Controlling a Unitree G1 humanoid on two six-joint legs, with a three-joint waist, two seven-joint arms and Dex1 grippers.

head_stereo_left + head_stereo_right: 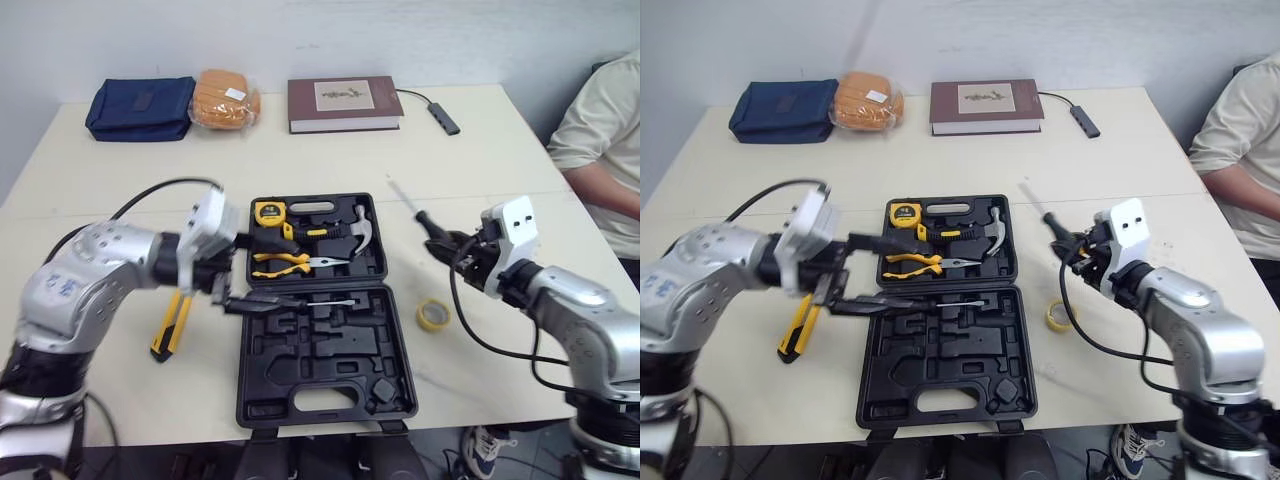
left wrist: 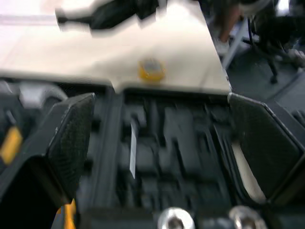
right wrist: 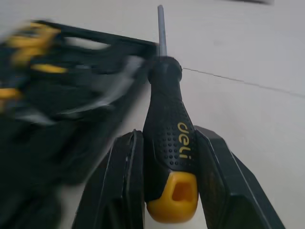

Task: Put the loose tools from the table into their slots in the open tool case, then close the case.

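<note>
The black tool case (image 1: 325, 395) lies open at the table's middle. Its far half holds a yellow tape measure (image 1: 268, 211), yellow-handled pliers (image 1: 285, 262) and a hammer (image 1: 362, 230). A thin screwdriver (image 1: 318, 303) lies in the near half just below the hinge; the other slots there are bare. My left gripper (image 1: 245, 273) stands open over the case's left edge, nothing between its fingers (image 2: 71, 138). Right of the case, my right gripper (image 3: 167, 138) is shut on a black screwdriver with a yellow end (image 1: 430, 226), held above the table with its shaft pointing far-left.
A yellow utility knife (image 1: 172, 325) lies left of the case and a yellow tape roll (image 1: 433, 315) right of it. Along the far edge sit a blue pouch (image 1: 140, 108), an orange bag (image 1: 226, 98), a book (image 1: 345, 103) and a cabled adapter (image 1: 445, 118). A person (image 1: 605, 130) sits at right.
</note>
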